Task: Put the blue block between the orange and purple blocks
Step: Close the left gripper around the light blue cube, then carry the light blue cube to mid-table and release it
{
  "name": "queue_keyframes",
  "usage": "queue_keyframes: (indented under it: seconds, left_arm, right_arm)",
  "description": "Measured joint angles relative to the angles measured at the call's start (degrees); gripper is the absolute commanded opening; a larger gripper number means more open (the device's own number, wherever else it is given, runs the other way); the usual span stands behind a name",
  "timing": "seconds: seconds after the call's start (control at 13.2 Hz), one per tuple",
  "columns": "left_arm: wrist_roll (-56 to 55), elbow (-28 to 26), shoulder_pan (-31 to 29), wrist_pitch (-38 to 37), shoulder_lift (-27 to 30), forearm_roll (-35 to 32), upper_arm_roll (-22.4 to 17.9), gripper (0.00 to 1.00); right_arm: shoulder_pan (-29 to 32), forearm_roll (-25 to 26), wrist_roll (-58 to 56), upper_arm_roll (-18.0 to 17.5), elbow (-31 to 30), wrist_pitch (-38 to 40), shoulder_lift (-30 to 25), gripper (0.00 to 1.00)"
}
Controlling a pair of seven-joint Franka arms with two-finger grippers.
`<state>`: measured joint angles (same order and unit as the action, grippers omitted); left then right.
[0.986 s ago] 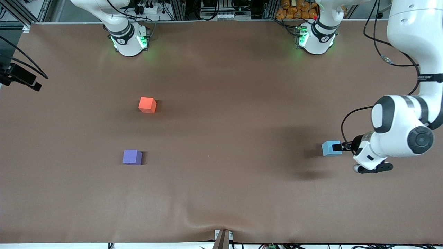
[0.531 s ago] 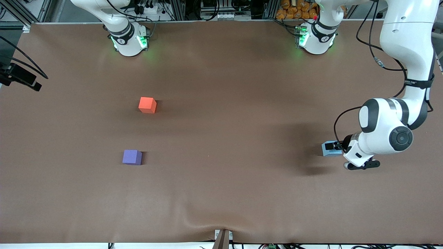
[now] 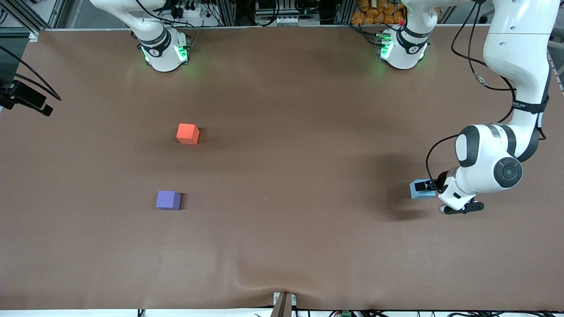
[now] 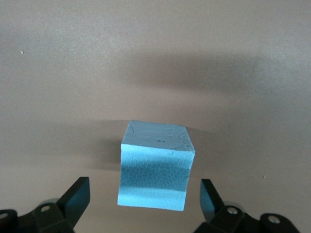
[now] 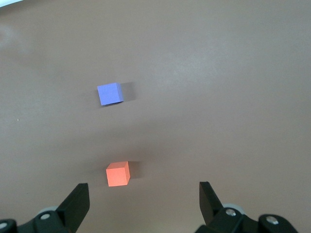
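We see the blue block [image 3: 417, 189] sitting on the brown bench [image 3: 282, 246] near the left arm's end. Our left gripper [image 4: 145, 196] is just above it, fingers wide apart, not touching it. The orange block [image 3: 187, 133] and purple block [image 3: 168, 200] sit well apart from it, toward the right arm's end. Our right gripper [image 5: 144, 201] waits up high over them, fingers wide too.

The left pincer [image 3: 426, 186] and wrist partly hide the blue block [image 3: 416, 190].
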<state>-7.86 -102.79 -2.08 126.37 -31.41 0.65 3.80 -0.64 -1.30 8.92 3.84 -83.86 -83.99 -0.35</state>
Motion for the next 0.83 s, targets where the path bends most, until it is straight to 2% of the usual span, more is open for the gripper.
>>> queue_keyframes:
  seconds: [0.3, 0.38, 0.45, 0.53, 0.83]
  left_arm:
    - [0.0, -0.99, 0.0, 1.84, -1.02, 0.0, 0.05, 1.0]
    - [0.0, -1.0, -0.01, 2.1, -1.45, 0.0, 0.04, 0.69]
    - [0.0, -1.02, -0.03, 2.53, -1.95, 0.0, 0.03, 0.28]
    - [0.0, -1.04, -0.05, 2.91, -2.47, 0.0, 0.03, 0.0]
    - [-0.04, -0.8, -0.04, 3.36, -3.02, 0.19, 0.67, 0.0]
  right_arm:
    - [0.0, 0.0, -0.07, 0.0, 0.0, 0.0, 0.0, 1.0]
    - [0.0, 0.0, -0.24, 0.0, 0.0, 0.0, 0.0, 1.0]
    - [0.0, 0.0, -0.36, 0.0, 0.0, 0.0, 0.0, 1.0]
    - [0.0, 0.0, -0.42, 0.0, 0.0, 0.0, 0.0, 1.0]
    - [0.0, 0.0, -0.49, 0.0, 0.0, 0.0, 0.0, 1.0]
